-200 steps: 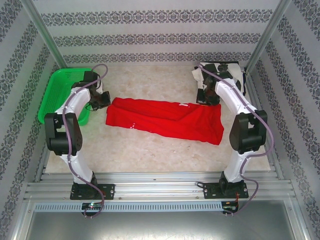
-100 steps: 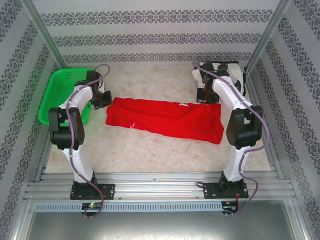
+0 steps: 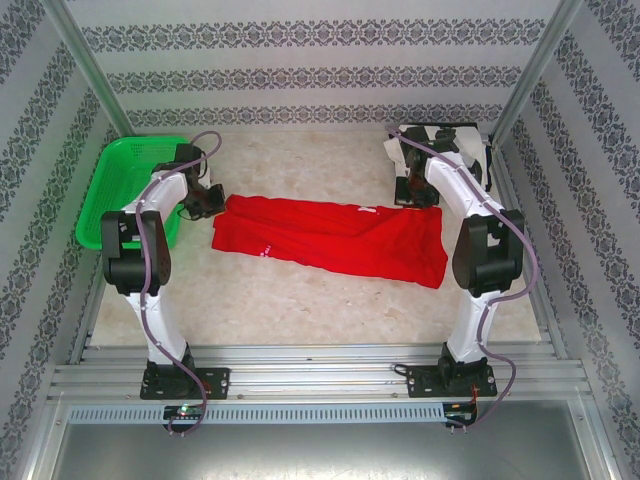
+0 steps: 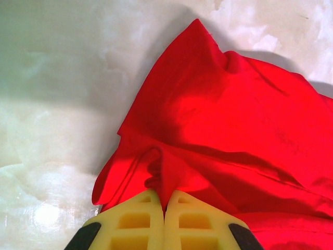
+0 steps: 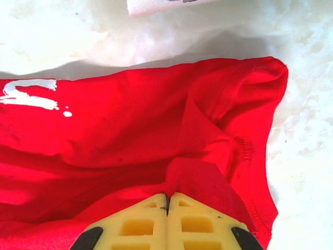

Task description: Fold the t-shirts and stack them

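Red t-shirt [image 3: 330, 240] pinched tight by left gripper [image 4: 165, 200] and right gripper [image 5: 167, 197], fold starting; next likely wants an even paired lift.

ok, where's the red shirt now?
Top view: red t-shirt lies mid-table, its ends pinched by the left gripper, beside the green basket, and the right gripper.

Colours noted: soft red cloth t-shirt [image 3: 330, 240] plain red with white lettering [image 5: 28, 96]; crumpled white cloth t-shirt [image 3: 457, 136] with black blotches; plastic mesh basket [image 3: 120, 180] bright green; marble-look tabletop [image 3: 300, 300] mottled cream; left gripper [image 4: 165, 200] and right gripper [image 5: 167, 197] pale yellow.
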Robot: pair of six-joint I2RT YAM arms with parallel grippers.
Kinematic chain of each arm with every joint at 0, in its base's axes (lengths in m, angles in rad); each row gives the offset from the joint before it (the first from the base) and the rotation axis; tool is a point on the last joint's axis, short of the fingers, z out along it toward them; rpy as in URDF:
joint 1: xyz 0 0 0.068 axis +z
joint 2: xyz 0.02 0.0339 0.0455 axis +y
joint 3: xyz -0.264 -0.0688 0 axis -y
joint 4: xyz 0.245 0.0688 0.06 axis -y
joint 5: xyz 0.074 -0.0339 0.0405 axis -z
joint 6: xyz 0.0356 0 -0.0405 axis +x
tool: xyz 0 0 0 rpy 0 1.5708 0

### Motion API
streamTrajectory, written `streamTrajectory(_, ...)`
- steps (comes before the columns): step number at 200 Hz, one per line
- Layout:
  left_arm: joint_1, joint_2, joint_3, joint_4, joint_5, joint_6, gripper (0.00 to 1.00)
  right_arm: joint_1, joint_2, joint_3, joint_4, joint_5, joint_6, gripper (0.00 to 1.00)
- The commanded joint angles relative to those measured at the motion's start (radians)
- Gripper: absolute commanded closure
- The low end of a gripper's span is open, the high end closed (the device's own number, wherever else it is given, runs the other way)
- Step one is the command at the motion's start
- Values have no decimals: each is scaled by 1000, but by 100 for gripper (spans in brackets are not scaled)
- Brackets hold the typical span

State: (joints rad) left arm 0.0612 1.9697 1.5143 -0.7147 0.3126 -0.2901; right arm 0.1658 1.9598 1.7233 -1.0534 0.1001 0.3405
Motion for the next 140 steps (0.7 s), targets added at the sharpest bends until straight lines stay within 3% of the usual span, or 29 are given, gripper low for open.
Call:
streamTrajectory(1, 17, 2, 32, -51, -13, 34, 100, -6, 14, 25, -5, 36, -5, 100)
streamTrajectory(80, 66, -55, 26, -136, -29, 68, 100, -15, 18, 48, -8, 50, -22, 100)
streamTrajectory(140, 57, 31, 95, -113, 20, 41, 100, -17, 83, 110, -11, 59, -30, 100)
